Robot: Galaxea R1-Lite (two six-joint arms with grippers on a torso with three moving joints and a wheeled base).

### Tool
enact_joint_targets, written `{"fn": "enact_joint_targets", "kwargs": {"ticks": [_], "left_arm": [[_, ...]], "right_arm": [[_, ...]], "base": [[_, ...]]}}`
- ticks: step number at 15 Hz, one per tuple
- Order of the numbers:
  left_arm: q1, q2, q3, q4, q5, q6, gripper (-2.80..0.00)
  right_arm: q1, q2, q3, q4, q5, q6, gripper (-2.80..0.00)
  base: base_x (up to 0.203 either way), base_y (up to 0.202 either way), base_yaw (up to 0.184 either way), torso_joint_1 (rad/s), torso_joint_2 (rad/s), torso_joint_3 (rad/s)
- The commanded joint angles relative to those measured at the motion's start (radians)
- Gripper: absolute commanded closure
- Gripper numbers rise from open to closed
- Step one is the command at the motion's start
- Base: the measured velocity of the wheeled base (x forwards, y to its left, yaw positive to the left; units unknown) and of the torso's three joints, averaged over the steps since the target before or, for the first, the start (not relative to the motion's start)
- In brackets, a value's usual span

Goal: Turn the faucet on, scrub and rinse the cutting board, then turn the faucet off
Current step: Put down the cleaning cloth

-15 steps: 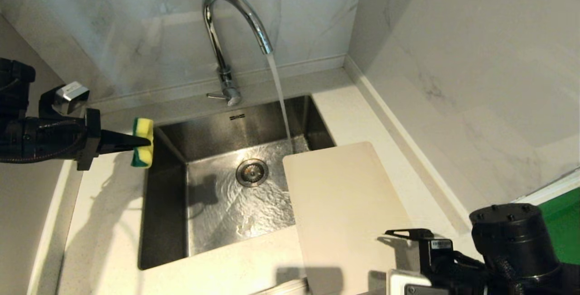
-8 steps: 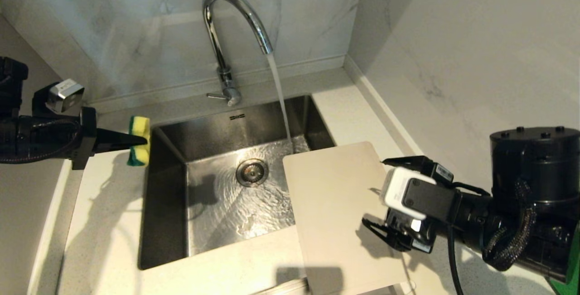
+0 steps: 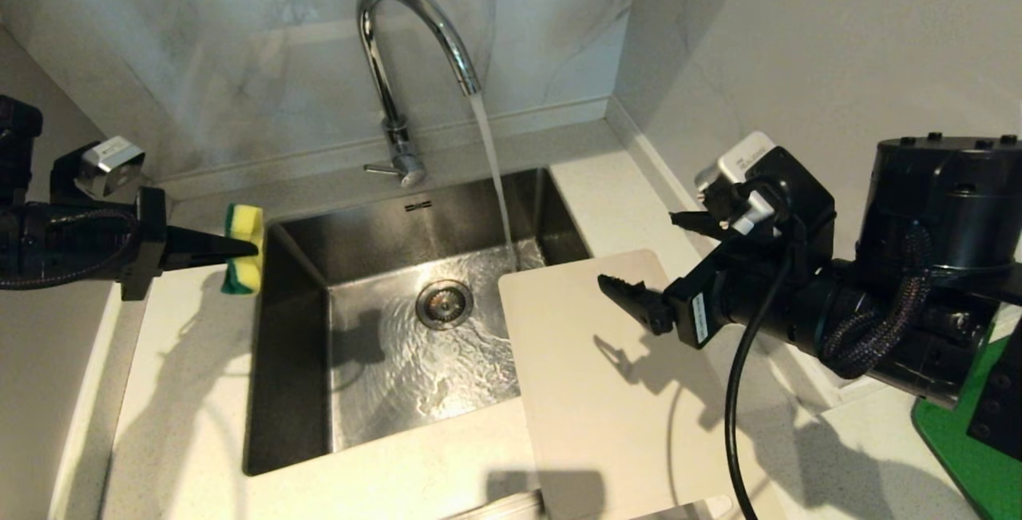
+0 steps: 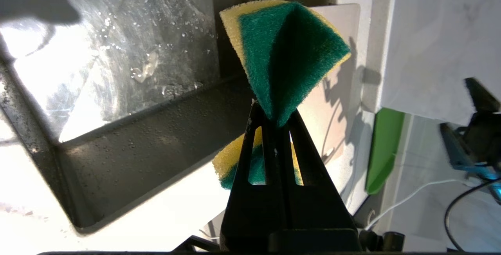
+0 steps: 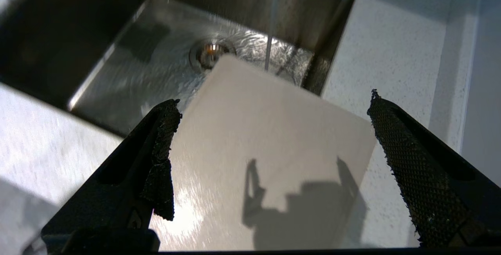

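Note:
The chrome faucet [image 3: 397, 65] stands behind the sink, and a stream of water [image 3: 493, 176] runs from its spout into the basin. The pale beige cutting board [image 3: 599, 392] lies flat on the counter to the right, its left part overhanging the sink. My right gripper [image 3: 648, 255] hovers open above the board's far right part, with nothing between its fingers; the right wrist view shows the cutting board [image 5: 266, 137] below the right gripper [image 5: 274, 99]. My left gripper [image 3: 243, 248] is held over the sink's far left corner, shut on a yellow-and-green sponge [image 3: 246, 226]. The sponge [image 4: 285, 51] is pinched and folded by the left gripper [image 4: 274, 118].
The steel sink [image 3: 291, 344] has a round drain [image 3: 444, 303] and rippling water on its floor. Marble walls close in at the back and right. A bright green flat object [image 3: 950, 448] lies at the right front, and a black cable [image 3: 730, 424] hangs from my right arm.
My right arm has come up from the picture's lower right corner to above the board's right part, and its wrist has rolled. The left gripper with the sponge has drifted slightly left.

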Motion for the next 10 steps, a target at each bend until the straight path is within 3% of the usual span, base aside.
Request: {"fn": "enact_joint_targets", "kwargs": {"ticks": [1,5,10], "left_arm": [[-0.009,-0.015,0.003,0.012,0.006,-0.003,0.0],[-0.007,-0.024,0.0,0.036,0.044,0.001,0.0],[-0.023,-0.023,0.001,0.042,0.049,0.001,0.0]], "right_arm": [[0.001,0.014,0.008,-0.048,-0.005,0.014,-2.8],[-0.04,-0.053,0.042,-0.149,-0.126,0.035,-2.8],[-0.186,-0.177,0.148,-0.159,-0.128,0.131,-2.8]], "base": [[0.0,0.0,0.0,0.0,0.0,0.0],[0.0,0.0,0.0,0.0,0.0,0.0],[0.0,0.0,0.0,0.0,0.0,0.0]]}}
